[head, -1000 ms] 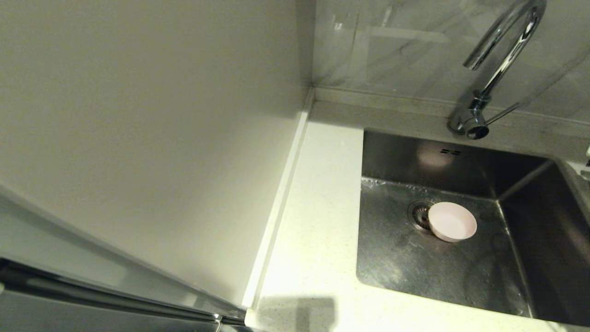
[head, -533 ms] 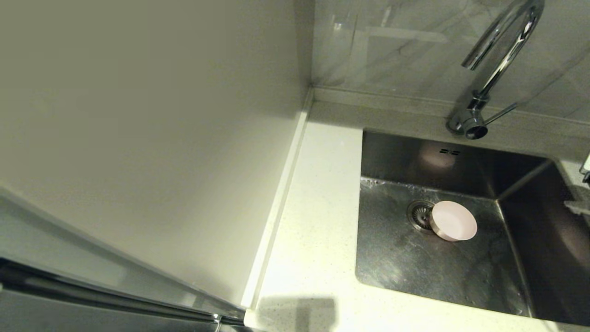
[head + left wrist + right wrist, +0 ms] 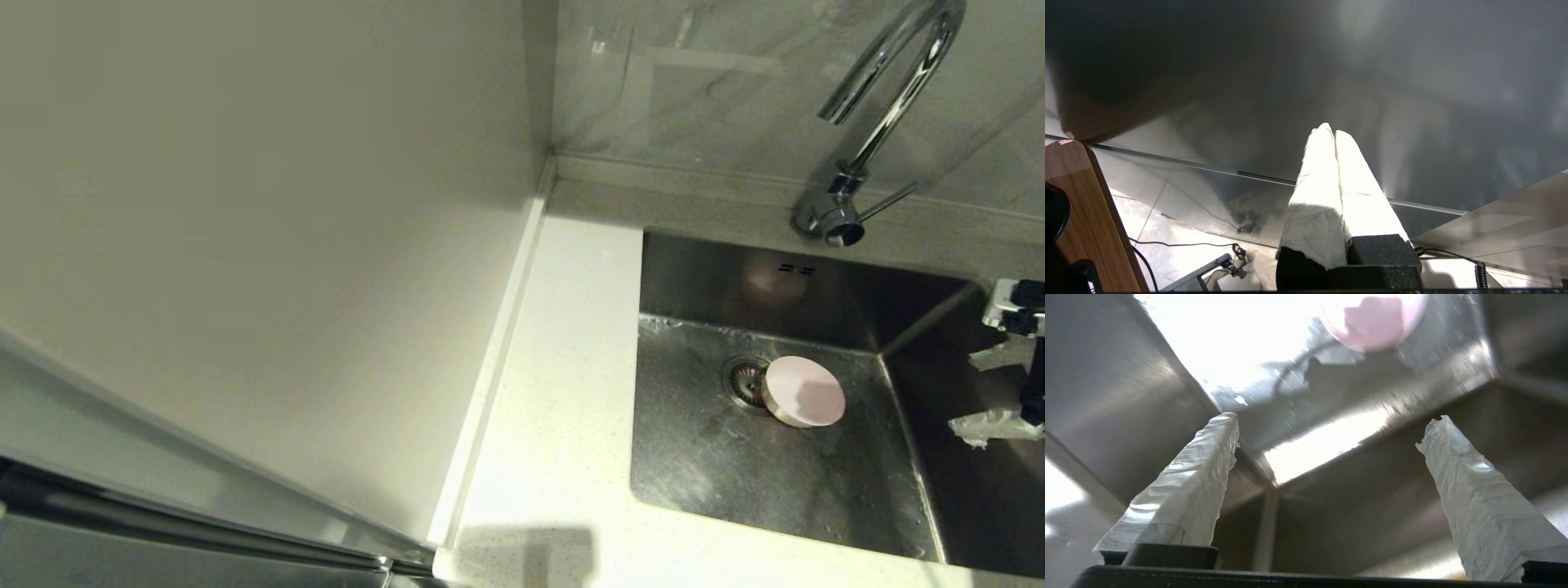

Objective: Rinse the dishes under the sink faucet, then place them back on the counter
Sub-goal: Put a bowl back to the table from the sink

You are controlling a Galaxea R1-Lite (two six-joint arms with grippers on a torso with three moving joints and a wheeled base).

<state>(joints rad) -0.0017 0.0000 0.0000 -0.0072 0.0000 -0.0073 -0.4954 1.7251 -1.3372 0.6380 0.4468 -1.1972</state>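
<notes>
One pale pink bowl (image 3: 804, 391) lies in the steel sink (image 3: 718, 465), right beside the round drain (image 3: 743, 380); it also shows far ahead in the right wrist view as the pink bowl (image 3: 1374, 320). The blue-white and yellow-green bowls are out of view. The chrome faucet (image 3: 878, 122) stands behind the basin, its spout high above the bowl. My right gripper (image 3: 984, 390) enters at the right edge over the sink's right wall, open, with nothing between its taped fingers (image 3: 1202, 473). My left gripper (image 3: 1329, 131) is shut and empty, parked below the counter.
The white speckled counter (image 3: 563, 392) runs along the sink's left side with a raised edge strip (image 3: 498, 359) against the cream wall panel (image 3: 261, 229). A marble backsplash (image 3: 718, 82) stands behind the faucet.
My right gripper has come in from the right edge over the sink. The pink bowl and faucet have stayed in place.
</notes>
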